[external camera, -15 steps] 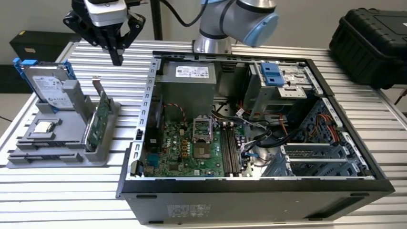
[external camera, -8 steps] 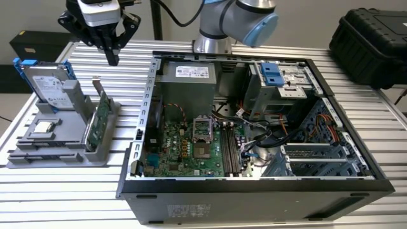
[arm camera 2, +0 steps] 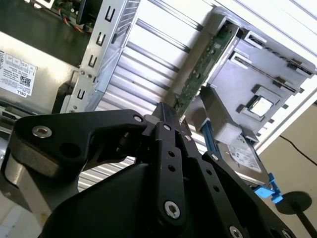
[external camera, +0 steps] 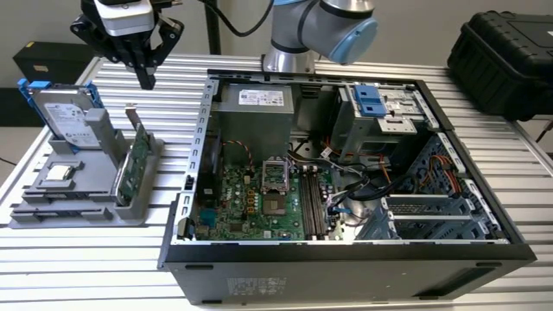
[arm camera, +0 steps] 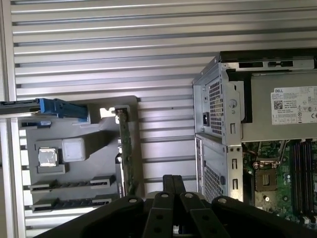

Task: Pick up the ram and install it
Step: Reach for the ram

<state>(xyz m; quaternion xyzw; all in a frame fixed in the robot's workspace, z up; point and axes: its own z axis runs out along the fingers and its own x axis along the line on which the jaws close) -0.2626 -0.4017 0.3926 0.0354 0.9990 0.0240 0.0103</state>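
**Gripper (external camera: 147,83) is hovering over slats beside holder (external camera: 82,208), fingers (arm camera: 168,186) together, empty.**
Lowering here is reaching bare slats beside the green card (external camera: 129,172).

A worktop (external camera: 87,259) of ribbed, silvery metal slats spans the scene under even, bright light. Behind it stands a plain grey wall (external camera: 415,26). A black hard case (external camera: 506,58) sits at the exterior view's right, a black box (external camera: 43,68) at its left, above pale floor (external camera: 13,146).

Arm (external camera: 324,26) top & black case (external camera: 506,61) off exterior view's edges; claw (arm camera: 173,181) (arm camera 2: 163,113) base off both wrist views' edges
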